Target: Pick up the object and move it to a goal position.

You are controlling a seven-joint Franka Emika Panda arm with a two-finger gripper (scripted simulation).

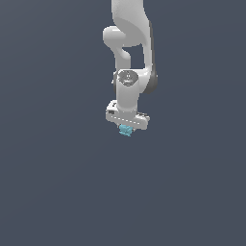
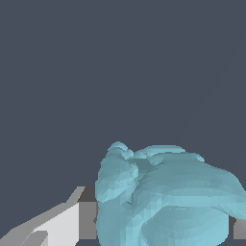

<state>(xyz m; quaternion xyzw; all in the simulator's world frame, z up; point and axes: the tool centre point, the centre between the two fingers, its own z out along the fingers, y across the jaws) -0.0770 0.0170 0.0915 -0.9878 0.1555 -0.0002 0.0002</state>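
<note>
one small cyan object (image 1: 126, 130) sits just under the gripper (image 1: 127, 126), a little below the exterior frame's centre. in the wrist view the lumpy object (image 2: 168, 197) lies between the fingers (image 2: 57, 226), jaws seemingly clamped on it. carry step; next comes holding firm toward the unseen goal.

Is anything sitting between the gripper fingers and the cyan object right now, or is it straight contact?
Nothing shows between them. In the wrist view the object fills the gap and meets a finger directly; the exterior view shows it tucked under the gripper.
</note>
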